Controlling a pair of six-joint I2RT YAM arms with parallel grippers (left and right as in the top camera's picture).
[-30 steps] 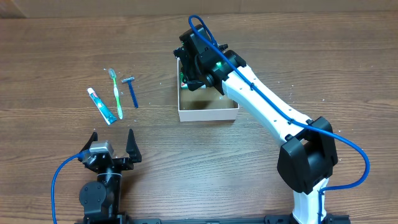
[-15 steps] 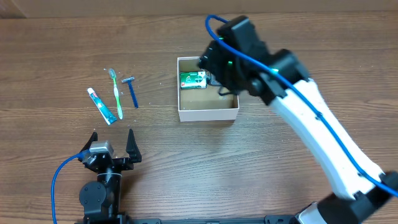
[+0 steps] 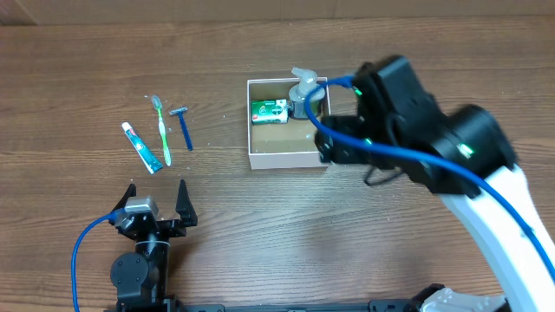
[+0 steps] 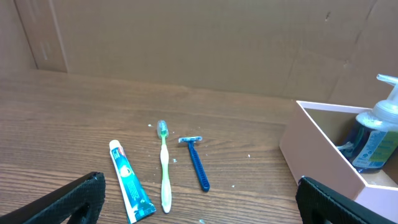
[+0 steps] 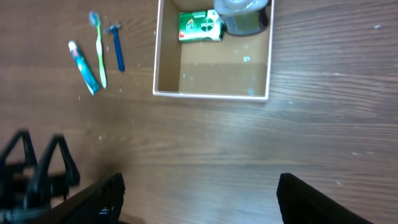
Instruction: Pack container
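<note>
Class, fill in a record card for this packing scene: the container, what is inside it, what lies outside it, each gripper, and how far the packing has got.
container: square white-walled box, brown inside
inside: green-and-white packet lying flat; pump bottle upright beside it, both along the far wall
outside: toothpaste tube, toothbrush, razor, side by side on the left arm's side
left gripper: open, empty, near the toiletries
right gripper: open, empty, raised above the box
packing: two items in, three out
</note>
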